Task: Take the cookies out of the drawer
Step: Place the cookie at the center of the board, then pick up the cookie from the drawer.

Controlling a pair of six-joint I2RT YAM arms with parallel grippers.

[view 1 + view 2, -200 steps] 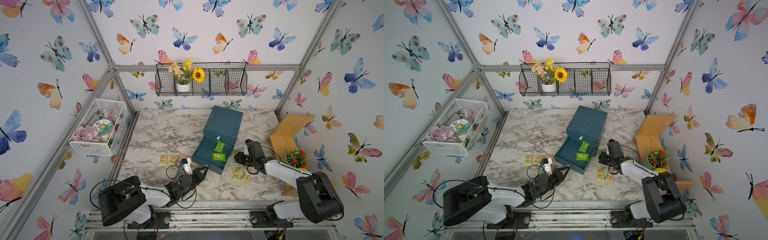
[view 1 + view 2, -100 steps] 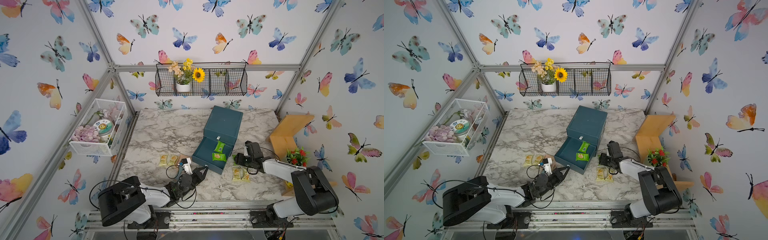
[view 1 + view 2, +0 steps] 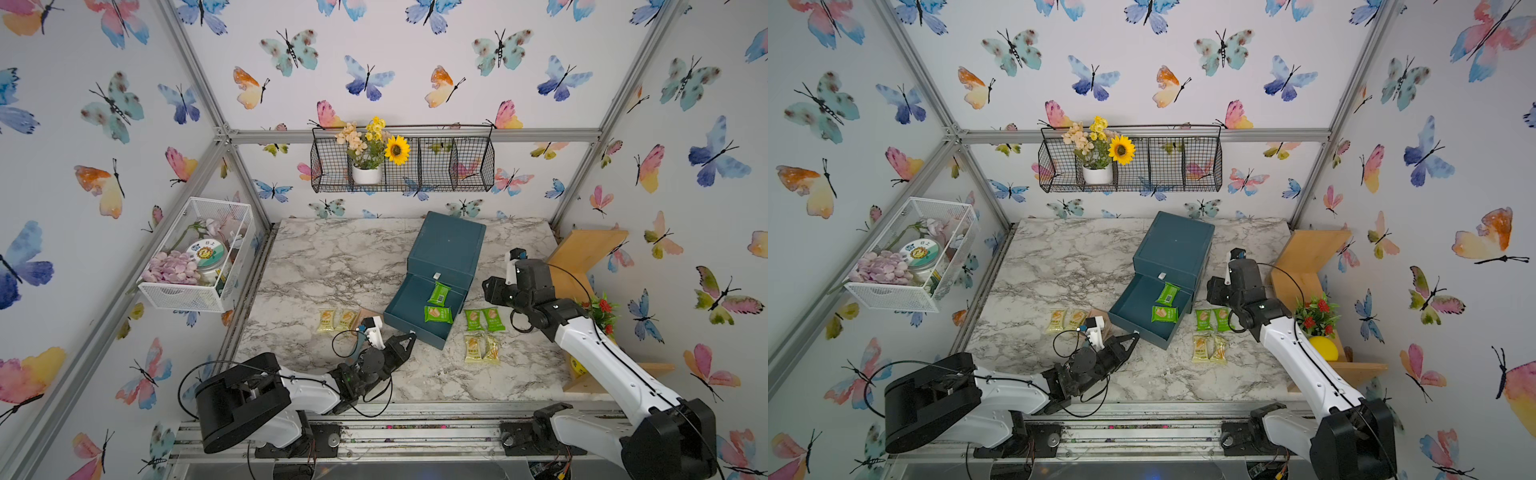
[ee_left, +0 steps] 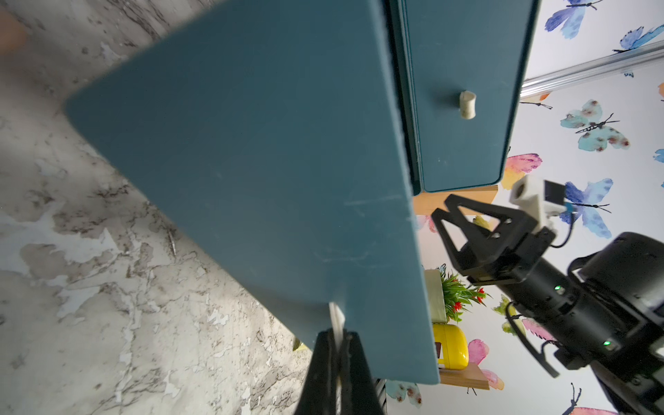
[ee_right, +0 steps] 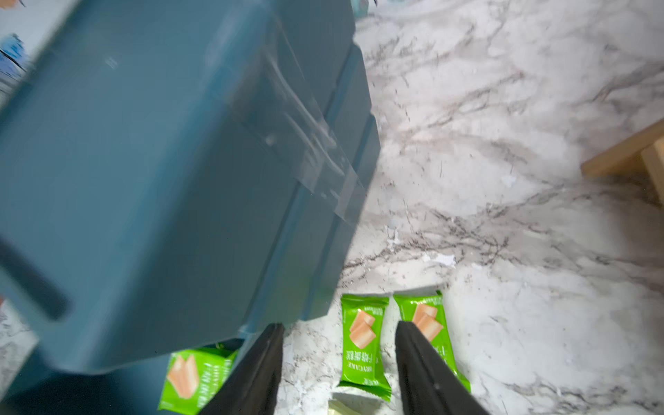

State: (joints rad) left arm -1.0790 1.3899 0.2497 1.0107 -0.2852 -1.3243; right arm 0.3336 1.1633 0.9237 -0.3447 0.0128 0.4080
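Fingers (image 5: 258, 370) of my right gripper (image 5: 337, 325) stand apart, lower middle of the frame, over cookies (image 5: 363, 345) put on the table (image 5: 503, 179), while my left gripper (image 4: 337, 334) pinches the knob (image 4: 336, 318) to hold open the drawer (image 3: 405, 303) with two cookies (image 3: 437, 314) inside.

Drawer (image 3: 409, 299) open; two green cookies (image 3: 439, 293) flat inside. Beside drawer, my right: green pair (image 3: 473, 320), pale yellow pair (image 3: 473, 348). My left: yellow packets (image 3: 327, 321).
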